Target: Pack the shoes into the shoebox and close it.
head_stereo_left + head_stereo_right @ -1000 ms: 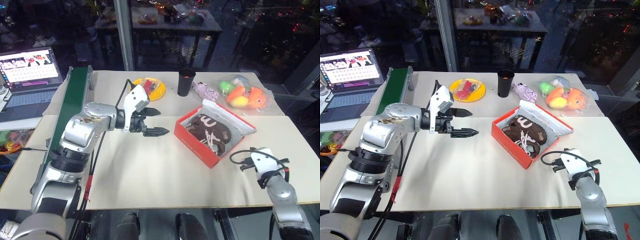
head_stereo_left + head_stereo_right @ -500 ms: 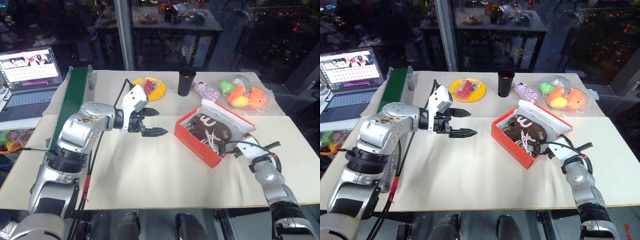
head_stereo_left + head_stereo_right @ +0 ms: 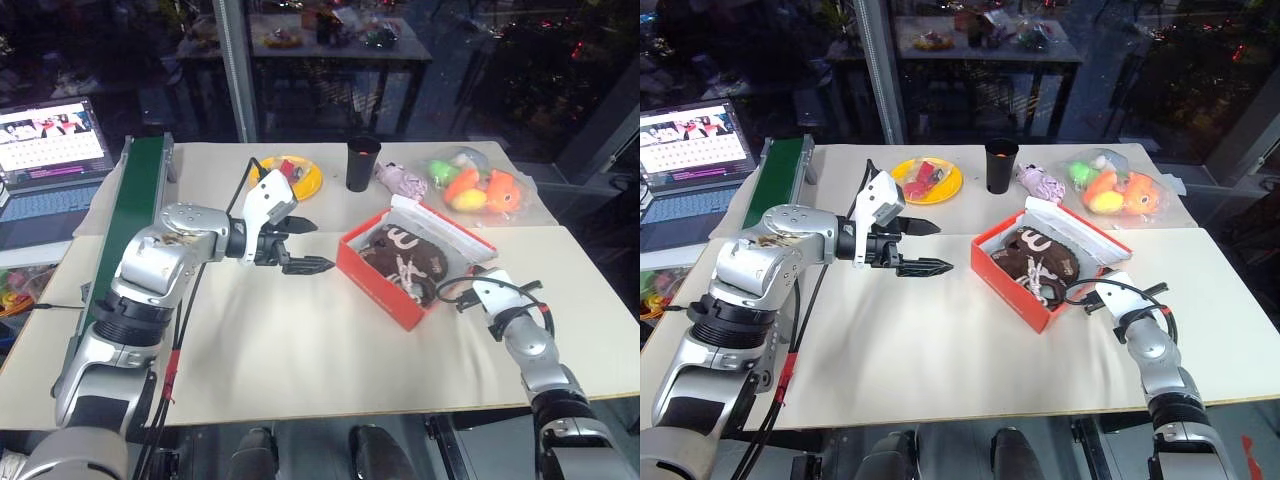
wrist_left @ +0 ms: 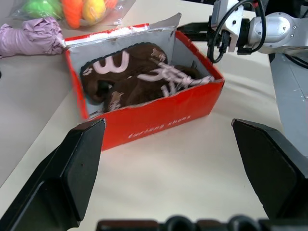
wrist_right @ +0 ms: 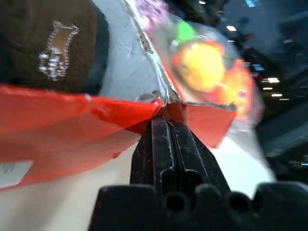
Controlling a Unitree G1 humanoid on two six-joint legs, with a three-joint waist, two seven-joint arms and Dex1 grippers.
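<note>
On the table: shoebox with lid up, shoes inside; left gripper spread wide beside it, right gripper closed at its corner.

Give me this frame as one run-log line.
shoes: inside shoebox | lid: open | left pincer: open, hovering left of box, holding nothing | right pincer: shut, tips at box's near right corner

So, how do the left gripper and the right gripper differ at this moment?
The left gripper is open wide, while the right gripper is shut. The left gripper hovers over bare table, apart from the shoebox; the right gripper's tip is at the shoebox's corner. Both hold nothing and have black fingers.
</note>
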